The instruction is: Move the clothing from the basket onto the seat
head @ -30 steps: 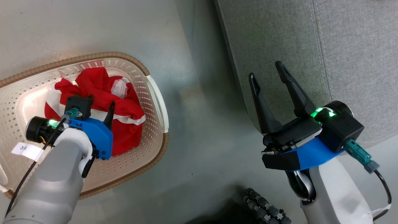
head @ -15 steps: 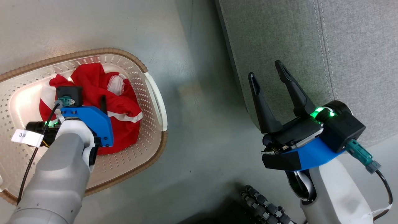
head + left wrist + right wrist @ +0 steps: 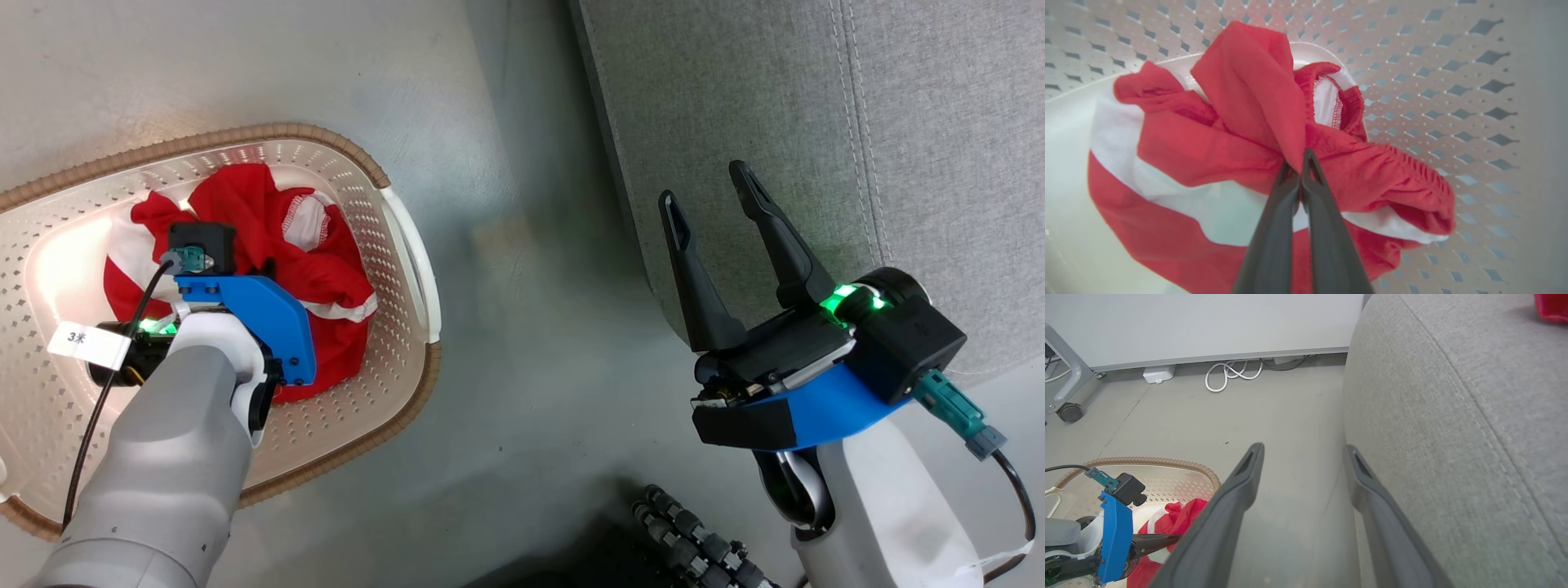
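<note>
Left claw (image 3: 1300,161) clenched on red clothing (image 3: 1216,134) inside basket (image 3: 245,135); not lifted yet. Right claw (image 3: 702,181) spread, empty, beside seat (image 3: 816,122). Transfer pending.

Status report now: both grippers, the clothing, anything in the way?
Left gripper shut on the clothing, down in the basket. Right gripper open, empty, beside the seat. Basket wall to lift over, then floor gap to the seat.

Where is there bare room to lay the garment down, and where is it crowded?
The seat is bare both sides of its stitched seam; something red sits at one far edge. The floor strip between basket and seat is bare. Crowded: the basket's middle, where red clothing is heaped with the left gripper shut on it.
</note>
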